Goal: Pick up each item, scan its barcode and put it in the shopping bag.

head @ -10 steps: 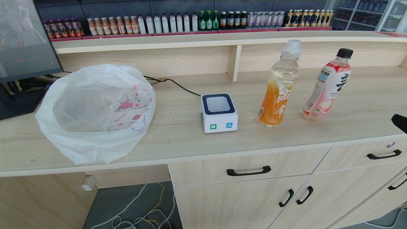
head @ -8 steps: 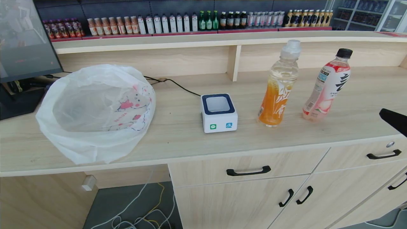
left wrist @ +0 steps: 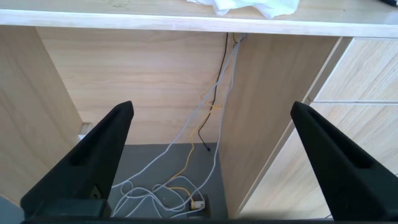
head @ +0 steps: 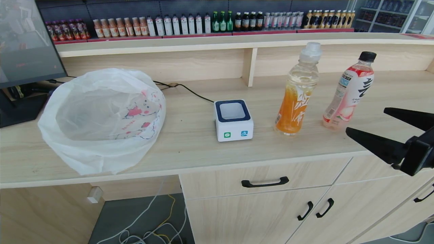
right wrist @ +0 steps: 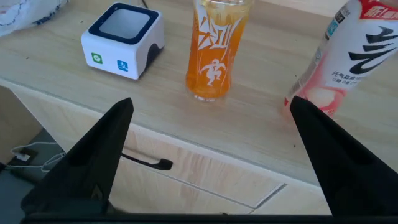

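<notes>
Two drink bottles stand upright on the table (head: 190,149). The orange bottle (head: 298,91) is found at about 3 o'clock of the scanner (head: 233,119), and the pink bottle (head: 349,93) is set at 3 o'clock of the orange one, near it but apart. The shopping bag (head: 101,118) lies open-mouthed at 9 o'clock of the scanner.

The right pincer (head: 367,120) is held with its jaws spread wide and nothing between them, at roughly 4 o'clock of the pink bottle and close to the table's front edge. In the right wrist view both bottles are seen ahead of the right pincer (right wrist: 211,102). The left pincer (left wrist: 211,109) is likewise spread and empty, and is kept above table height, out past the front edge, facing the recess where loose cables hang.

Both bottles are judged to be thin-walled plastic: not fragile, but smooth and liable to dent if squeezed hard. The orange bottle is seen partly filled, so moderate weight and some sloshing are to be expected. Both are tall on small bases and could be tipped by a glancing touch. A hold is best taken around the mid-body, on the labelled band below the shoulder, where the wall is straightest. A barcode can be made out on the pink bottle, so the label should be left largely uncovered for the scanner.
</notes>
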You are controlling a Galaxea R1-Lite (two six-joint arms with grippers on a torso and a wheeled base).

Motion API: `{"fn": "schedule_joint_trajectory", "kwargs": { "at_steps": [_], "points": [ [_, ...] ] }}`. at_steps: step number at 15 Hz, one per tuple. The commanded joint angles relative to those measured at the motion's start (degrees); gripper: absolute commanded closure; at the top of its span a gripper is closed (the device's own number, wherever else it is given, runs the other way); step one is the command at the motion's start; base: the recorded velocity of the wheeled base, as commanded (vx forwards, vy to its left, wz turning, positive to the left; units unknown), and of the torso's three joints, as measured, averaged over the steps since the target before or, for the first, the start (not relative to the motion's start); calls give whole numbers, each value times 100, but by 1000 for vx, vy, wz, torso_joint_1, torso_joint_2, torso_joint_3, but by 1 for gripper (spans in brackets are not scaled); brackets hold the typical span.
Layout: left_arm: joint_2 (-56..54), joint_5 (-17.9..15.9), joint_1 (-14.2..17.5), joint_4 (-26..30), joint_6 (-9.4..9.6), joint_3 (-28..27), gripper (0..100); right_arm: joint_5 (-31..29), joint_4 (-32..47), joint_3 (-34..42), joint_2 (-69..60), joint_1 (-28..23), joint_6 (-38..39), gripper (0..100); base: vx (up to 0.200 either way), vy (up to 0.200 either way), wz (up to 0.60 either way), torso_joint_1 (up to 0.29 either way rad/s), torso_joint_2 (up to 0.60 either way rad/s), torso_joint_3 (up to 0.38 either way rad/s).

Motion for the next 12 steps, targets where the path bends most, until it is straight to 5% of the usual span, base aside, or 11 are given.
{"fn": "schedule_joint_trajectory", "kwargs": {
  "at_steps": [1,12],
  "points": [
    [-1,0,-2,-1,-1,0,0,77,-100,-58,396,100,2,0,0,0,0,0,0,0],
    [-1,0,6,-1,-1,0,0,85,-592,-611,1679,161,301,0,0,0,0,0,0,0]
  ]
}}
